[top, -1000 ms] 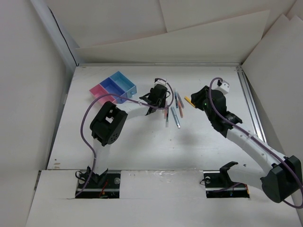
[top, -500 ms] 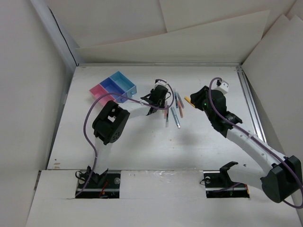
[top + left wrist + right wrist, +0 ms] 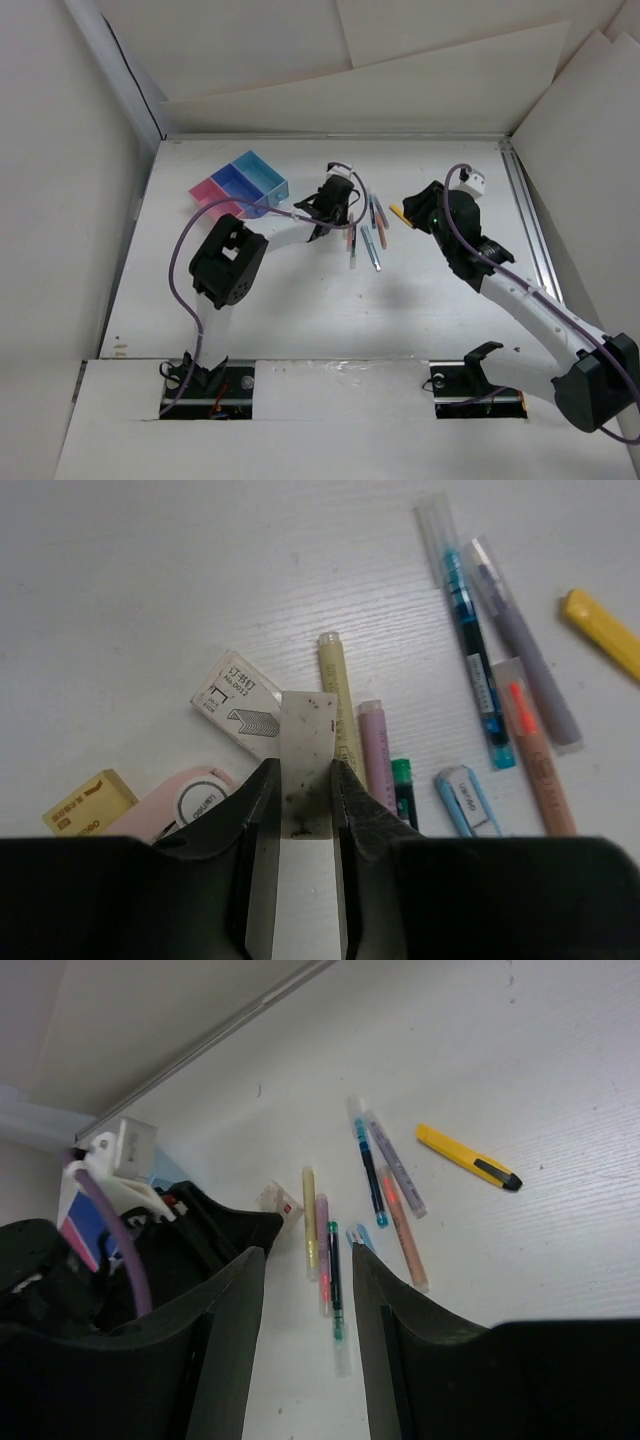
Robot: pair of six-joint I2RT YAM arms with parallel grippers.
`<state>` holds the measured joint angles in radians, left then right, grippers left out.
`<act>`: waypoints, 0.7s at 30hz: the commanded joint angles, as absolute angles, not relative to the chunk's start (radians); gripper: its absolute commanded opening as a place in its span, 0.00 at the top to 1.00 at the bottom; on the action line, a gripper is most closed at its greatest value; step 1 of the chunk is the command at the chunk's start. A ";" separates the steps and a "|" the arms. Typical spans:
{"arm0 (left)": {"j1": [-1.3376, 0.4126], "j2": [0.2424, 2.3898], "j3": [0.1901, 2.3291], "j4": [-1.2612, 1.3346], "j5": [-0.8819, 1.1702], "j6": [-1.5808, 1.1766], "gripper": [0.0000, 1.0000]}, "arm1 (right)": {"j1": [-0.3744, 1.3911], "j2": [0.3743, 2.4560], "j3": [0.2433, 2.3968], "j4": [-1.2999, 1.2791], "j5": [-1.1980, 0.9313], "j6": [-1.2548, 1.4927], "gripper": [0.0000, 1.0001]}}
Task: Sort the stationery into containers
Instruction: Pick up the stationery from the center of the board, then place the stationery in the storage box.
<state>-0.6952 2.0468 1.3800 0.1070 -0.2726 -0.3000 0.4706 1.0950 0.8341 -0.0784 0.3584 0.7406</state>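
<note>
In the left wrist view my left gripper [image 3: 300, 767] is shut on a smudged white eraser block [image 3: 306, 725] just above the table. Beside it lie a yellow pen [image 3: 338, 695], a pink pen [image 3: 375, 750], a green pen [image 3: 402, 785], a blue pen [image 3: 468, 650], a grey-purple pen [image 3: 522, 655] and an orange pen [image 3: 535, 765]. From above, the left gripper [image 3: 335, 205] is just left of the row of pens [image 3: 366, 235]. The containers [image 3: 240, 185], one pink and two blue, stand at the far left. My right gripper [image 3: 415, 215] hangs open above the table right of the pens, holding nothing.
A staple box [image 3: 237, 702], a pink correction tape [image 3: 185, 800] and a small yellow box [image 3: 88, 800] lie left of the eraser. A long light blue piece [image 3: 468, 800] lies by the green pen. A yellow cutter [image 3: 468, 1156] lies right of the pens. A metal rail [image 3: 525, 215] edges the table's right side.
The left jaws have closed in onto the white eraser. The left arm's elbow shifted slightly; the right arm has hardly moved.
</note>
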 commanded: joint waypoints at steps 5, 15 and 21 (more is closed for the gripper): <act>-0.602 1.781 1.316 0.179 -0.164 -0.439 0.96 | 0.463 1.065 0.828 -0.029 0.354 0.730 0.54; -0.321 1.744 1.316 0.178 -0.089 -0.696 0.93 | 0.482 1.126 0.906 -0.043 0.311 0.730 0.60; -0.213 1.847 1.402 0.105 -0.100 -0.749 0.93 | 0.491 1.180 0.948 -0.067 0.299 0.718 0.61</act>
<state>-0.2100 1.8103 1.3460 0.1532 -0.1177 -0.6956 0.4770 1.1622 0.9062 -0.0830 0.3153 0.7357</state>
